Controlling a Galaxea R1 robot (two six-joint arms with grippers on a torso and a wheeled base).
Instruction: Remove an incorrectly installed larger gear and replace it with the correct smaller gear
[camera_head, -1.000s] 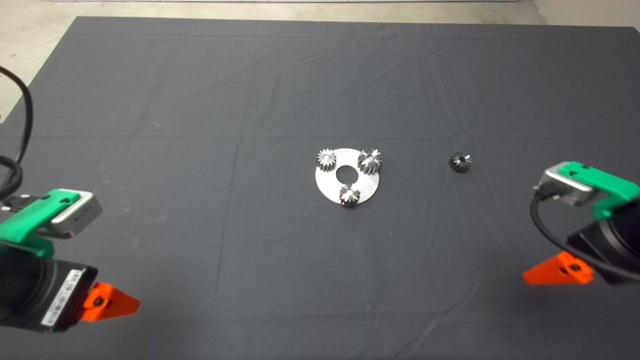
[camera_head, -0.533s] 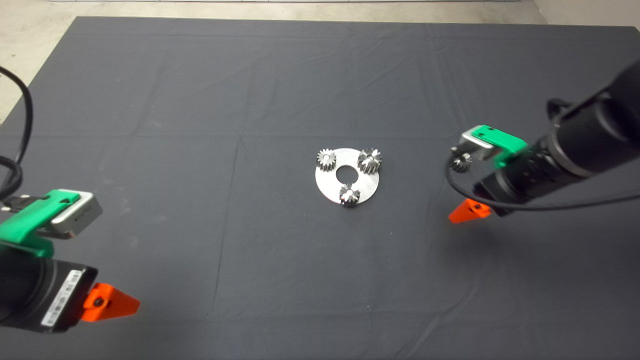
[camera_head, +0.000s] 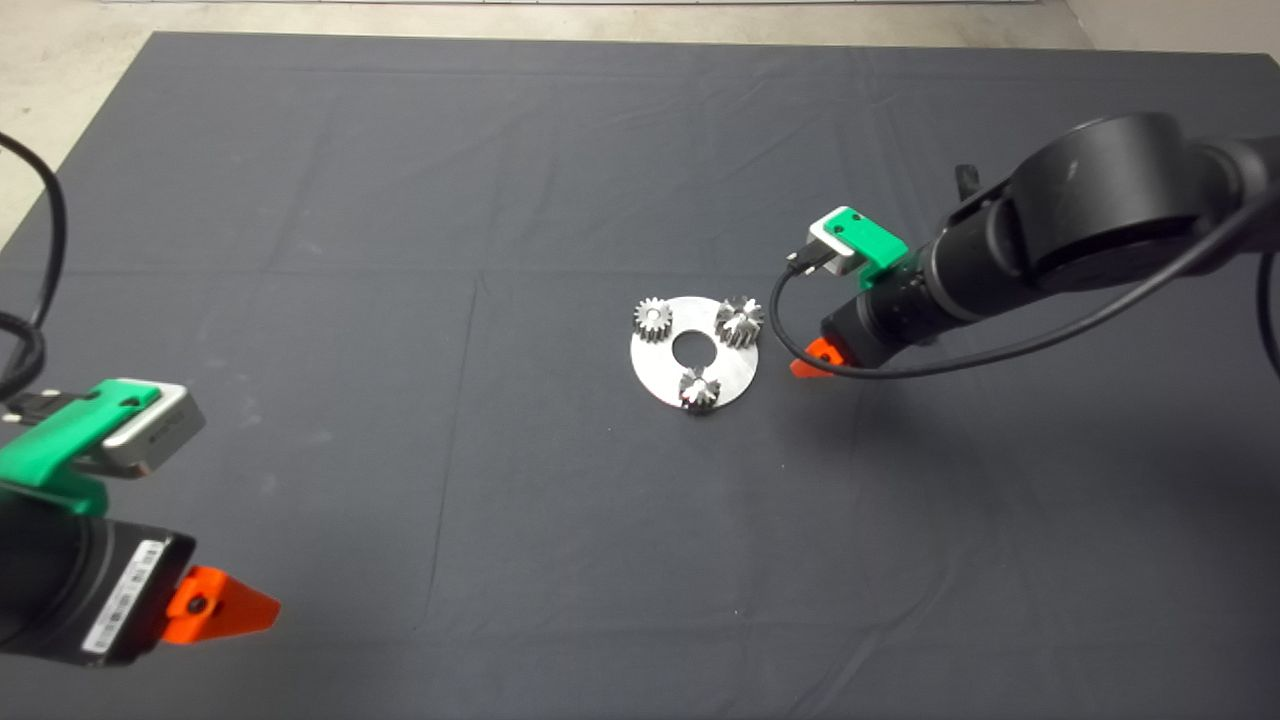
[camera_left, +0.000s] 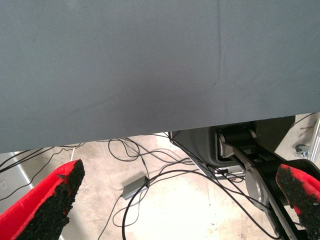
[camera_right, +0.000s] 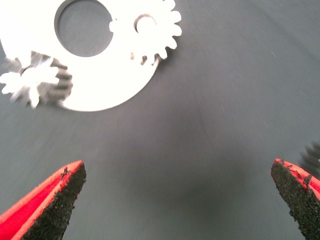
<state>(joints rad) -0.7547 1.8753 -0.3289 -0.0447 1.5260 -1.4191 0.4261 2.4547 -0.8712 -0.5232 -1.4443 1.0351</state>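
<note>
A round silver plate (camera_head: 722, 385) lies mid-mat with three gears on it. The larger gear (camera_head: 740, 321) sits on its far right, a pale silver flat-toothed gear (camera_head: 651, 318) on its far left, and a small shiny gear (camera_head: 699, 388) at its near edge. My right gripper (camera_head: 832, 352) is open and empty over the mat just right of the plate. In the right wrist view (camera_right: 176, 165) the plate (camera_right: 110, 85) lies beyond the fingers. The smaller gear is hidden under the right arm in the head view. Its dark toothed edge (camera_right: 314, 154) shows beside one fingertip.
My left gripper (camera_head: 212, 606) waits open at the mat's near left edge. Its wrist view (camera_left: 180, 170) shows the mat's edge and the floor with cables (camera_left: 135, 187) and a machine base (camera_left: 240, 150). Bare mat lies all around the plate.
My right arm has swung from the lower right edge up and left across the mat to beside the plate. It now covers the smaller gear. The left arm has not moved.
</note>
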